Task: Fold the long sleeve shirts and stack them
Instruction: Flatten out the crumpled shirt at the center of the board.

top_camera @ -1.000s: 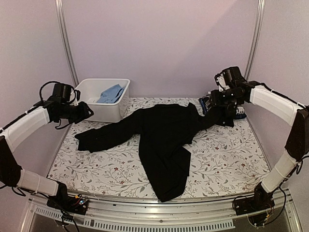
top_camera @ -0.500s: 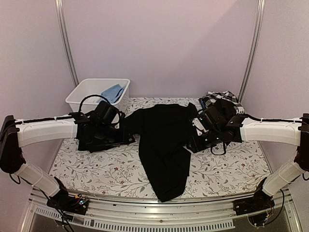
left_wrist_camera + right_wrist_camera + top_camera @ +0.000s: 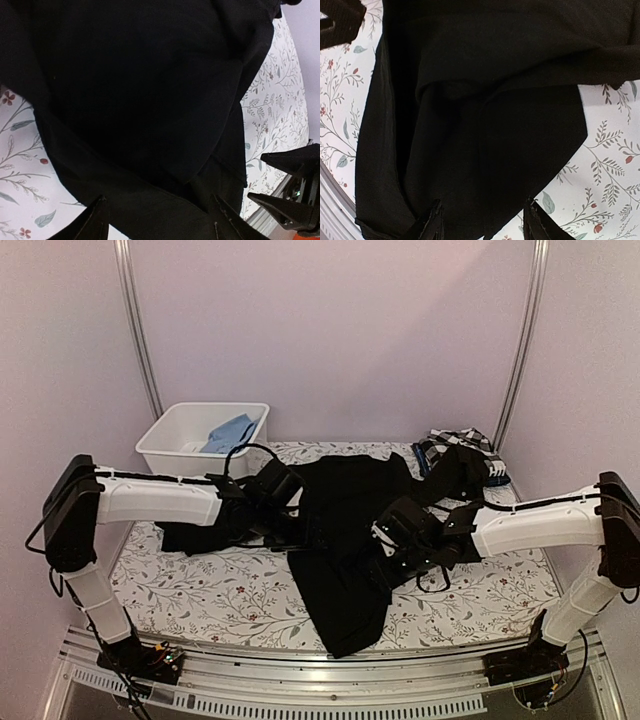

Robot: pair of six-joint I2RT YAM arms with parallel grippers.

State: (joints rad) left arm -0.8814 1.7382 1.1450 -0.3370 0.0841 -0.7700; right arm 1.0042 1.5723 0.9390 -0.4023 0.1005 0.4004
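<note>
While both arms hung over it, the black shirt (image 3: 335, 600) lay limp on the counter (image 3: 480, 590).
From above, the left end effector (image 3: 272, 508) and right end effector (image 3: 398, 552) sat low at its body. Left wrist: fingers (image 3: 99, 224) spread wide, cloth directly below, nothing pinched. Right wrist: fingers (image 3: 431, 222) apart over creased folds. Light, soft and floppy, it was probably best pinched at a hem edge or shoulder seam.

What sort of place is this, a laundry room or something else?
Most likely a robot test booth, not a home: the left arm and right arm are bolted to a metal rail at the edge of the table, and plain walls with metal uprights enclose it. A black shirt lies spread out.
</note>
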